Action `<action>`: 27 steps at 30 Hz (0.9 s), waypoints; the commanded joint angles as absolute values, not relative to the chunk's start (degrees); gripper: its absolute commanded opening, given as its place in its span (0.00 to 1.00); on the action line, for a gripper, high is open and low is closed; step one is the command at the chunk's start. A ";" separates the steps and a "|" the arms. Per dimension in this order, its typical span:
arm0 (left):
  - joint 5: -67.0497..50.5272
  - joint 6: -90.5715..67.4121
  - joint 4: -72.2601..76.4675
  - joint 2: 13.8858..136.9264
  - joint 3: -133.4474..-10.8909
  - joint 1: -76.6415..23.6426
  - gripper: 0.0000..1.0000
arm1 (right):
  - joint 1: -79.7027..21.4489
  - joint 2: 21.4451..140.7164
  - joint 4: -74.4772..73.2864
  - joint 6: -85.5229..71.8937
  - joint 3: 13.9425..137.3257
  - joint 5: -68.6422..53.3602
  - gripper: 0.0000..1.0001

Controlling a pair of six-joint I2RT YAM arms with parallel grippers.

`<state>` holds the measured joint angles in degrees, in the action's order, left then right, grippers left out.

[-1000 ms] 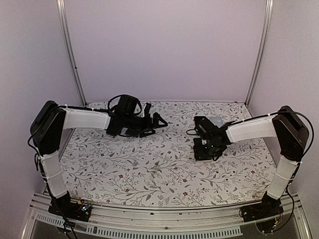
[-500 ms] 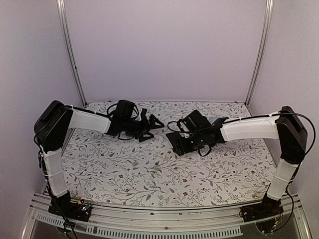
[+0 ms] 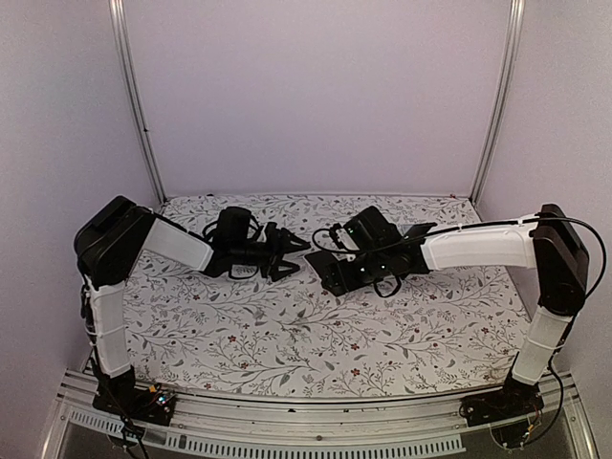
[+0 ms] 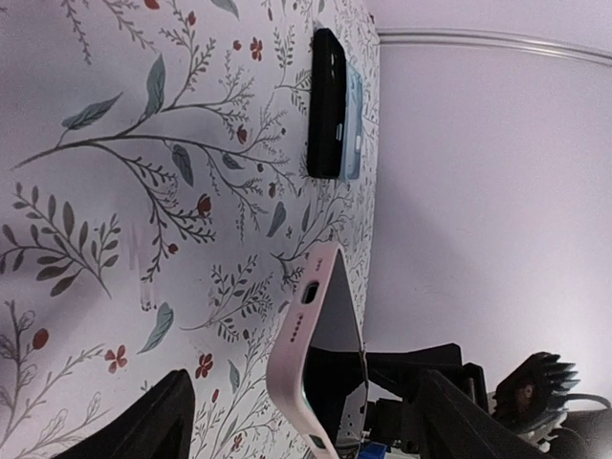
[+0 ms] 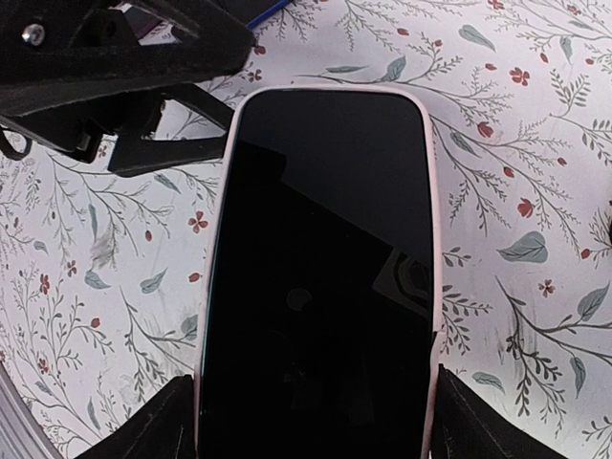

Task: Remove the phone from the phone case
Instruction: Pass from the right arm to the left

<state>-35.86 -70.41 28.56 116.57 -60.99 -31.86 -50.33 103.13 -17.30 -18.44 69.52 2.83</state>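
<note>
The phone [image 5: 320, 277], black screen up, sits in a pink phone case [image 5: 433, 220]. My right gripper [image 5: 316, 421] is shut across its width, a finger on each long side, holding it off the table. In the top view the phone [image 3: 333, 273] hangs mid-table, its free end pointing left at my left gripper [image 3: 295, 251]. The left wrist view shows the pink case [image 4: 304, 354] edge-on, its port end standing between my left gripper's [image 4: 301, 382] fingers. Those fingers are open and apart from the case on both sides.
A second device, black with a pale blue one stacked behind it [image 4: 330, 100], lies on the floral tablecloth [image 3: 287, 335] near the back wall. Metal frame posts [image 3: 134, 96] stand at the back corners.
My right arm has carried the cased phone left to the table's middle, up to the left gripper. The left gripper has shifted slightly nearer and lower, and its fingers have narrowed a little.
</note>
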 commanded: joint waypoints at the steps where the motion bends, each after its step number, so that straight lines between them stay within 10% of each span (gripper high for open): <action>1: -39.27 -76.28 37.82 118.74 -61.22 -32.48 0.79 | -51.37 100.91 -12.91 -17.49 72.57 2.53 0.22; 20: -42.38 -80.53 43.73 120.35 -62.39 -33.45 0.13 | -51.86 99.72 -12.90 -17.45 73.80 2.05 0.23; 27: -43.75 -79.53 44.97 118.64 -63.03 -32.69 0.00 | -51.56 98.56 -12.78 -17.65 74.23 0.57 0.57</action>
<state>-41.04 -81.12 42.81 119.85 -61.54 -32.60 -51.35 102.37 -16.86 -18.44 71.55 2.37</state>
